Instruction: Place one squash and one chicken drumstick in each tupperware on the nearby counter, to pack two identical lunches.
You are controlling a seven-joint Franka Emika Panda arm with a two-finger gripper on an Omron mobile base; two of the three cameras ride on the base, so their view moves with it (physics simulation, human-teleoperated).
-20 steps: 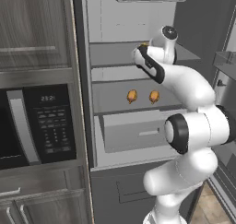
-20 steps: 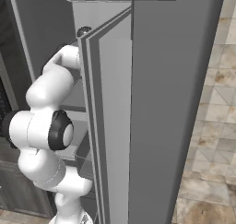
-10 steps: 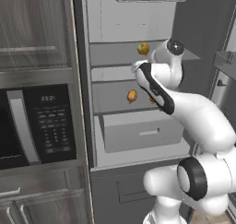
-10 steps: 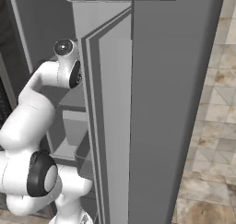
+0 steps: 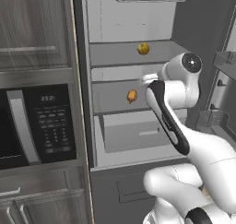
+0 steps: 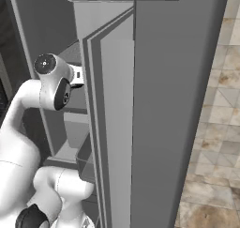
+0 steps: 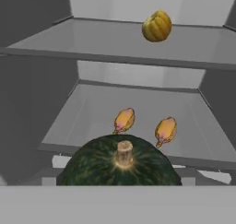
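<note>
Green squash (image 7: 120, 162) sits right at the gripper, stem up, in front of the open fridge (image 5: 184, 29).
Fingertips are hidden behind it, so whether they pinch it I cannot tell. Beyond, two drumsticks (image 7: 124, 120) (image 7: 165, 130) lie side by side mid-shelf, well back from the front edge; the yellow squash (image 7: 156, 26) rests on the shelf above, toward its back right.

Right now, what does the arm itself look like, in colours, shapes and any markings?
The arm is made of glossy white, rounded segments with bulbous joints. A long black band runs along the forearm link. Round joint caps are near-black discs with a small light centre, and a dark oval patch marks one joint side. No cables or lettering are visible.
</note>
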